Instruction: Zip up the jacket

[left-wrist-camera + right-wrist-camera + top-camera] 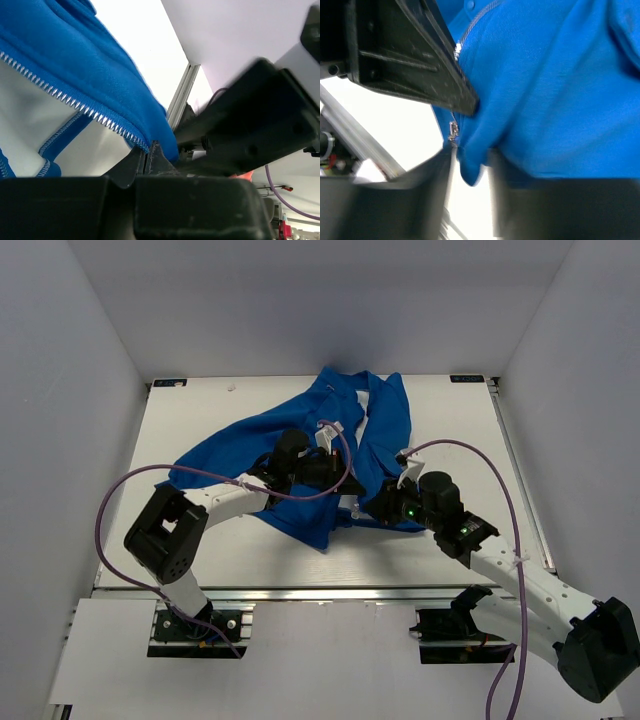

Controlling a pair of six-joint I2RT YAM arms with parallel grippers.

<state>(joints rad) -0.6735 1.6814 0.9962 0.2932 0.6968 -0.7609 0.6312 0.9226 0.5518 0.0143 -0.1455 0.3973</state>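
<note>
The left claw (pixel 149 152) is clenched on the jacket (pixel 290 430), its tips meeting right where a row of silver zipper teeth (pixel 75 102) ends at the blue edge. The right claw (pixel 470 152) has its jaws a little apart around a hanging fold of blue cloth. Light shows between the cloth and one finger, so I judge it released rather than pinching. Just beside that fold hangs a small metal slider (pixel 453 131).

The jacket lies open and rumpled on the tabletop (pixel 220 560), its collar towards the far edge. Both claws meet at its near hem, close together in the middle.

To do this step well, the clenched claw should hold the bottom of the zipper taut and flat. The other claw should take the slider itself, not loose cloth. It should then pull towards the far collar in line with the teeth, so the fabric does not bunch or snag.

Count: one jacket, two claws, one slider in view and one clear row of teeth. A second row cannot be made out.
</note>
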